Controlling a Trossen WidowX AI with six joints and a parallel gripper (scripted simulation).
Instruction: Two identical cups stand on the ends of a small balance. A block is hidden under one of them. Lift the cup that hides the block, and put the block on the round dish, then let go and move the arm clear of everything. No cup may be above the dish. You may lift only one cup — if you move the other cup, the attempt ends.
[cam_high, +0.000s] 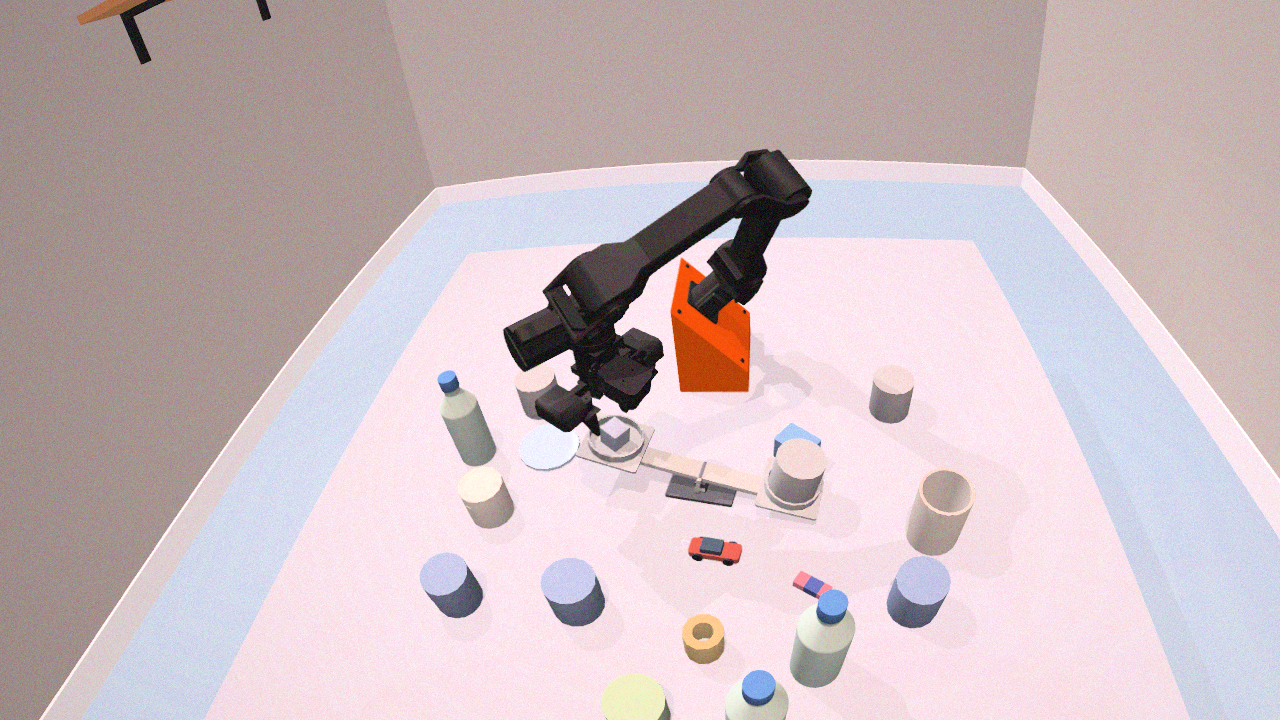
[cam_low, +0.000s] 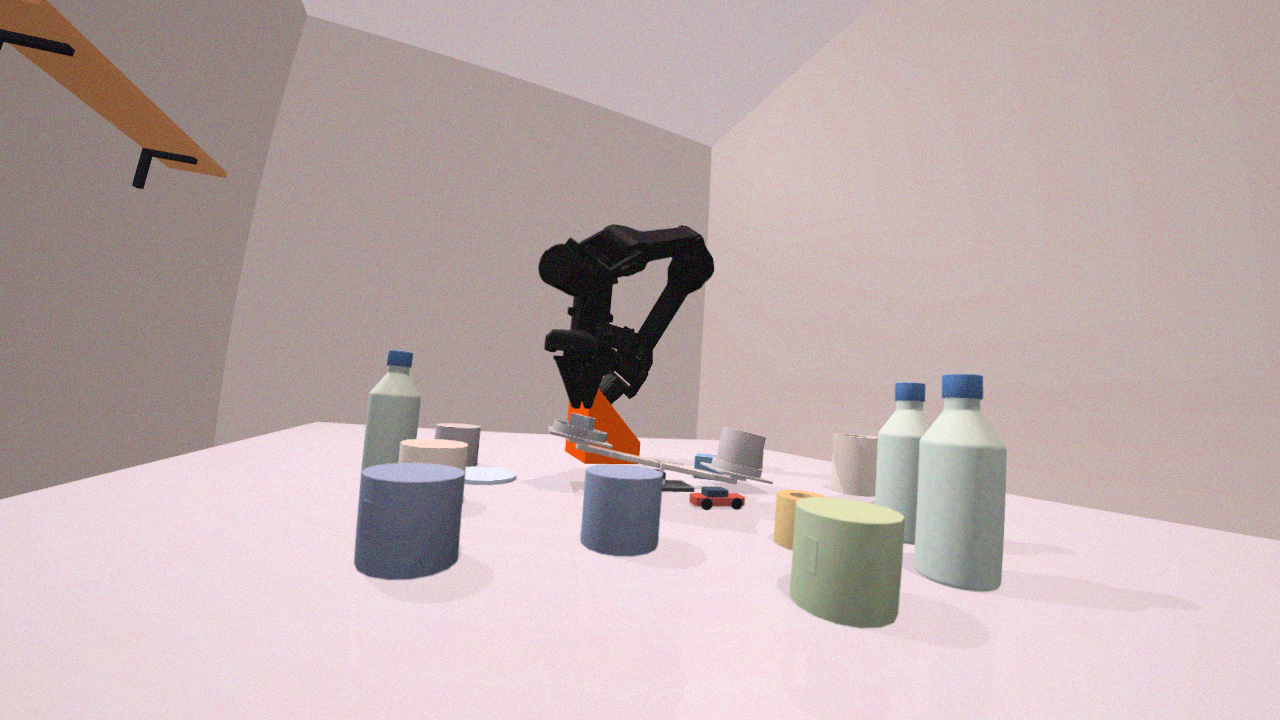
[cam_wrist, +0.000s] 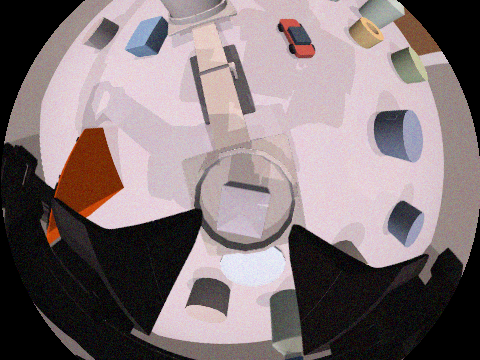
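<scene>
The grey-lilac block (cam_high: 614, 434) (cam_low: 581, 420) (cam_wrist: 243, 212) lies uncovered inside the ring on the raised left end of the balance (cam_high: 671, 462) (cam_low: 617, 455) (cam_wrist: 222, 102). My gripper (cam_high: 611, 417) (cam_low: 581, 407) (cam_wrist: 247, 224) is open and empty, pointing down just above the block, with a fingertip on either side of it in the wrist view. One grey cup (cam_high: 796, 474) (cam_low: 741, 453) (cam_wrist: 195, 7) stands on the lowered right end. Another grey cup (cam_high: 536, 392) (cam_low: 457, 440) (cam_wrist: 208, 299) stands on the table behind the dish. The pale round dish (cam_high: 547, 447) (cam_low: 490, 475) (cam_wrist: 252, 266) is bare.
A bottle (cam_high: 469, 429) (cam_low: 391, 428) and a cream cylinder (cam_high: 486, 497) stand left of the dish. A blue block (cam_high: 794, 437) (cam_wrist: 147, 37) sits behind the cupped end. A red car (cam_high: 714, 549) (cam_low: 716, 498) (cam_wrist: 296, 38) is in front of the balance. Several cylinders and bottles stand farther forward.
</scene>
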